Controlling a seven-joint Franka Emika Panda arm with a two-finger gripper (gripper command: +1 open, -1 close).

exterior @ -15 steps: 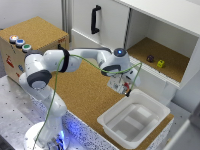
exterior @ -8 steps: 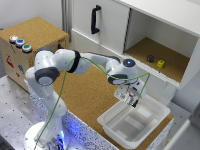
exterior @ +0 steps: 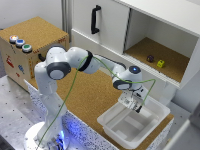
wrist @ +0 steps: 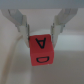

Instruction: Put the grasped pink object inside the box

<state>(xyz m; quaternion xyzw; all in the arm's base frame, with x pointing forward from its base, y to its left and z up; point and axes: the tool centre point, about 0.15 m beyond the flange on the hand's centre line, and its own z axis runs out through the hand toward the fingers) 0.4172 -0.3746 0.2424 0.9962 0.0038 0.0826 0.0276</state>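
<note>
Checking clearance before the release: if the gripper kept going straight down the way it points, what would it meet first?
Probably the bare floor of the shallow white plastic tub. The gripper, shut on the pinkish-red lettered cube, points down over the tub's interior, and nothing shows between them, though its exact height is unclear.

We see a pinkish-red cube, the pink object, with dark letters A and D printed on its faces, pinched between pale grey fingers. In the exterior view, the box at lower right is plain white. The table has a speckled cork-brown top. At upper left, the cork-topped brown box carries blue, orange and green buttons. The white cabinet wears a black handle; its brown shelf holds a yellow cube and a dark purple object. A green cable loops over the white arm.
</note>
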